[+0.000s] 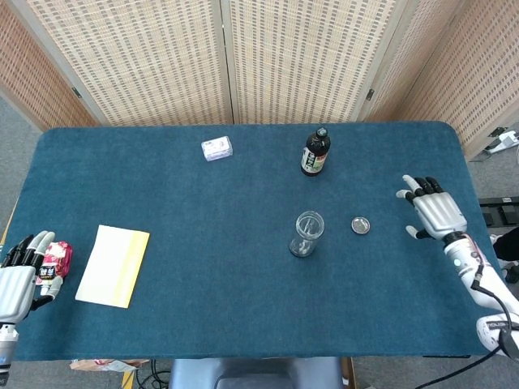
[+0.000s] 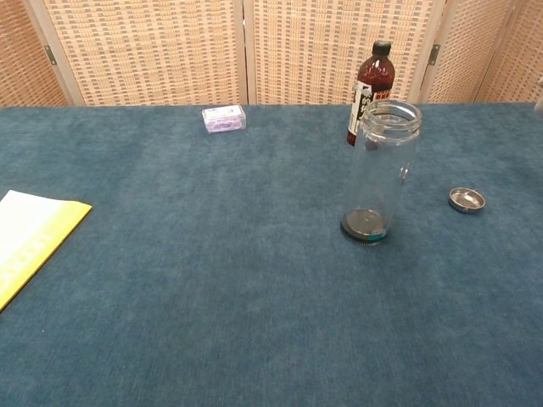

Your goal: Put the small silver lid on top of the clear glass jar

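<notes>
My right hand hovers spread and empty at the frame's right; my left hand, fingers apart, sits lower left beside a yellow pad. The small silver lid lies unobstructed just right of the upright clear glass jar, a dark bottle standing behind them.

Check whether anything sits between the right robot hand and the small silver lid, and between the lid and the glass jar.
Nothing visible does. The right robot hand hovers open, with only bare blue cloth between it and the small silver lid. The lid lies apart from the clear glass jar, again with only cloth between. The dark bottle stands farther back, off both paths.
</notes>
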Controlling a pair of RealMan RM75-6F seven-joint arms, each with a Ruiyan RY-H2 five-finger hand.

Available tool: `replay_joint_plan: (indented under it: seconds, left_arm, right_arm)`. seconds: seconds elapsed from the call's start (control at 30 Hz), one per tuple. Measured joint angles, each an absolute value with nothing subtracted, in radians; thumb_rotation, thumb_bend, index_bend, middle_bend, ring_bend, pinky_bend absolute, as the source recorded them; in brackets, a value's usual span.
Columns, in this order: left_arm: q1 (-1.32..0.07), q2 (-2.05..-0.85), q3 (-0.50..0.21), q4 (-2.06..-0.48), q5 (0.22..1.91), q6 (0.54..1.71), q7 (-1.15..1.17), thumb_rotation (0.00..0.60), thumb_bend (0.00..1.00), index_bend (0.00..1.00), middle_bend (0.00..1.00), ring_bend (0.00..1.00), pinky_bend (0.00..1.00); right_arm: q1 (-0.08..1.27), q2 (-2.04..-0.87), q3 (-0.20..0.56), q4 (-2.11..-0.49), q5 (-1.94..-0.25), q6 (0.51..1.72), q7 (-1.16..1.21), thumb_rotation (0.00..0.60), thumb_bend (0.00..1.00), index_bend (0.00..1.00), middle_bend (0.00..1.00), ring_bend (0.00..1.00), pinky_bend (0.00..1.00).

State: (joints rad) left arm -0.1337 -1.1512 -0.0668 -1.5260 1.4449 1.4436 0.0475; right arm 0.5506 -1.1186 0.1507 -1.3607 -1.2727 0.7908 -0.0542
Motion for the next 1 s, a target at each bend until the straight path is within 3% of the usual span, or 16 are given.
replay_joint_plan:
  seconds: [0.3,1.0]
  left_arm:
    - [-0.123,-1.142,-0.07,-1.531,1.452,1.469,0.03,0.6,0.35,0.0,0.08,0.0,0.11]
    - [-0.112,-1.129,-0.071,-1.536,1.463,1.49,0.01,0.6,0.35,0.0,0.08,0.0,0.11]
  right_arm:
    - [0.619,-1.231,0.137,-1.266,-1.22,0.692,-0.098,0.6,0.32,0.32,0.0,0.0,0.0]
    - [0.708,-1.354,0.11,-1.167,-1.185,0.626,-0.155,0.6,0.33,0.4,0.0,0.0,0.0]
